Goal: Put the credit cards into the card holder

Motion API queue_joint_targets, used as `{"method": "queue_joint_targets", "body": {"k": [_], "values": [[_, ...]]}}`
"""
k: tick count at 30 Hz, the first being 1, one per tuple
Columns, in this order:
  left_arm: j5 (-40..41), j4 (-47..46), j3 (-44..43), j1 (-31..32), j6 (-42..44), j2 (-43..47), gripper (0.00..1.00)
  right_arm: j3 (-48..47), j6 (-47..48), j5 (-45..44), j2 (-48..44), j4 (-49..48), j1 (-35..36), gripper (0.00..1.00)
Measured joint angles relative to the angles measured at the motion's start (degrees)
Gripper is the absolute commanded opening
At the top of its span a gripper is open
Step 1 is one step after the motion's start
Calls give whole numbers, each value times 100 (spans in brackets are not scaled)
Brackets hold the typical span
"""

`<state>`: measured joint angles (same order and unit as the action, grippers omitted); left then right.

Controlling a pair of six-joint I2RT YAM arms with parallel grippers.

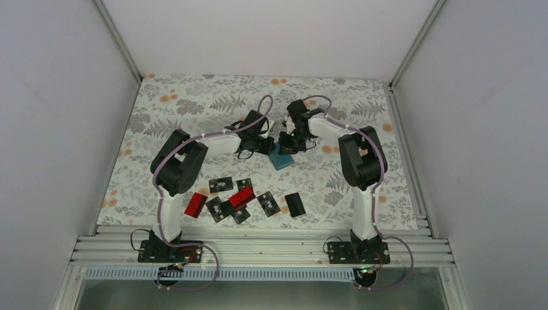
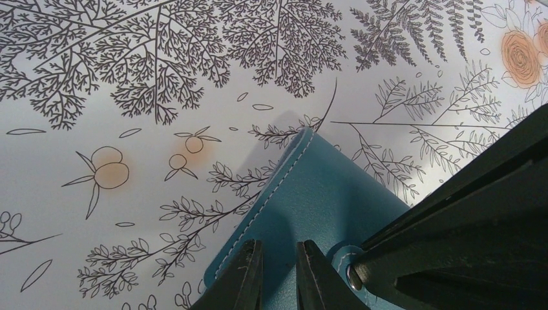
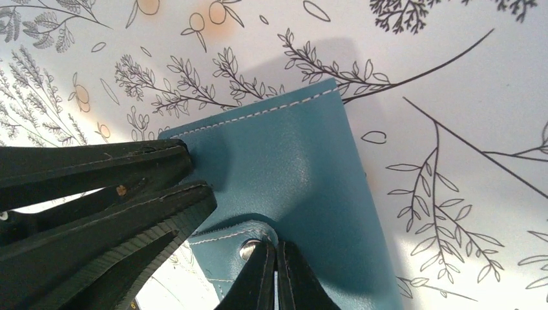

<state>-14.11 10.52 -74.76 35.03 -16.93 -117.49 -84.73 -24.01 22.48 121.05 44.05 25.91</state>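
The teal card holder (image 1: 282,159) lies on the patterned cloth at mid table, between my two grippers. In the left wrist view my left gripper (image 2: 279,248) stands over the holder (image 2: 316,187) with its jaws a narrow gap apart, and the teal face shows between them. My right gripper (image 3: 276,245) is shut on the holder's snap tab (image 3: 257,234). It also shows in the left wrist view (image 2: 465,219). Red cards (image 1: 195,204) and black cards (image 1: 269,204) lie loose near the front edge. No card is in either gripper.
The cards are scattered in a row in front of both arm bases, some overlapping (image 1: 232,205). White enclosure walls stand on three sides. The metal rail (image 1: 258,242) runs along the near edge.
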Motion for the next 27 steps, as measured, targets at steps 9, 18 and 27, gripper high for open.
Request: {"method": "queue_joint_targets", "body": {"k": [9,18,27], "values": [[13,-433,400,4,-7,201,12,-293,20,-317,85,348,142,4],[-472,-662,962,-31,-396,756,6,-192,24,-247,37,199,144,4],[-1056,-1191,1137,-42,-807,833,4,42,20,133,-94,-186,146,4]]}}
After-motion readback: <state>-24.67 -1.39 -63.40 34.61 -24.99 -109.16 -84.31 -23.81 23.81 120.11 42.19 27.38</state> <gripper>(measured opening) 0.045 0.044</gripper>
